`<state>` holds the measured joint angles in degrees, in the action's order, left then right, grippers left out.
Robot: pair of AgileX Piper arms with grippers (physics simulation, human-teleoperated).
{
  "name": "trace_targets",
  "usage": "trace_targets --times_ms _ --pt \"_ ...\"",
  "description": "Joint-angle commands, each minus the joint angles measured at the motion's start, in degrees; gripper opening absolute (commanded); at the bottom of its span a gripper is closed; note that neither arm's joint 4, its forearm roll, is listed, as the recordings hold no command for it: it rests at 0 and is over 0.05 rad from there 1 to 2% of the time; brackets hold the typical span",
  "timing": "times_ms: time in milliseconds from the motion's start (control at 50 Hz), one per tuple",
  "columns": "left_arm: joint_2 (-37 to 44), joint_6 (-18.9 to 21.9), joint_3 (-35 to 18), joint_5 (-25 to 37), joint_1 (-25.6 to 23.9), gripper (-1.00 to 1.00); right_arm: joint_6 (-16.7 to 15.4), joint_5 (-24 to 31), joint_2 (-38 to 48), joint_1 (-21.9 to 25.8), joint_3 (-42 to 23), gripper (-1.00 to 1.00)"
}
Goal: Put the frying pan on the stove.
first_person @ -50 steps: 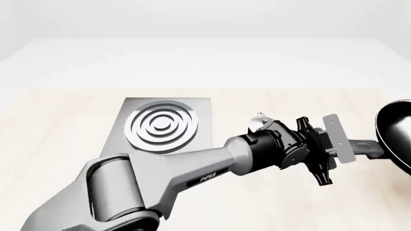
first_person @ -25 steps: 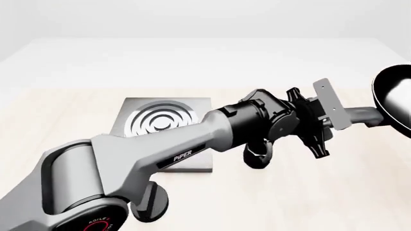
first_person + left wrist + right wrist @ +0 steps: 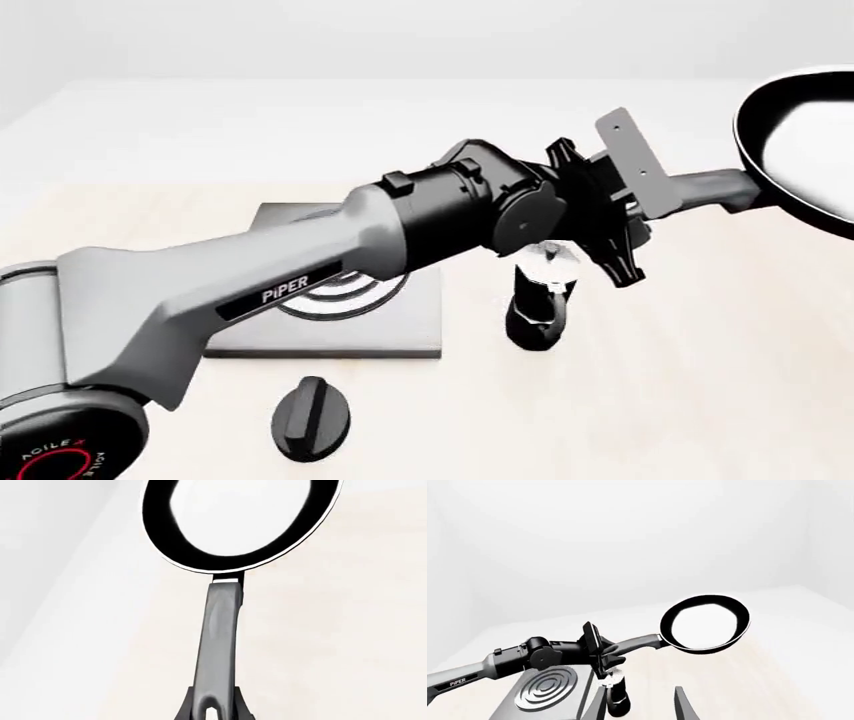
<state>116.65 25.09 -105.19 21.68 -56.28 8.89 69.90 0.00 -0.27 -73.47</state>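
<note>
Front view | left end effector [image 3: 638, 205] clamps frying pan [image 3: 801, 150] handle | pan empty

My left gripper [image 3: 657, 195] is clamped on the long dark grey handle of the round black frying pan [image 3: 801, 150], which I'm holding in the air at the table's right edge. The flat grey metal stove [image 3: 400, 325] with silver rings lies mid-table, partly hidden under my arm. A black-and-silver moka pot [image 3: 541, 300] stands just beside its right edge; a small black oval knob [image 3: 311, 418] lies toward the near edge.

black frying pan [image 3: 801, 140] held aloft, grey ringed stove [image 3: 334, 310] on table
</note>
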Motion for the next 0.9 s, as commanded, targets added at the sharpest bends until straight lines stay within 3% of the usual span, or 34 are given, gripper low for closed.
trace_targets --times_ms 20,900 --pt "-6.01 -1.30 4.20 -2.23 2.43 -1.00 -0.47 0.00 0.00 0.19 0.18 1.00" --pt "-21.39 -2.36 23.68 -6.00 12.45 -1.00 -1.67 0.00 0.00 0.23 -0.06 1.00"
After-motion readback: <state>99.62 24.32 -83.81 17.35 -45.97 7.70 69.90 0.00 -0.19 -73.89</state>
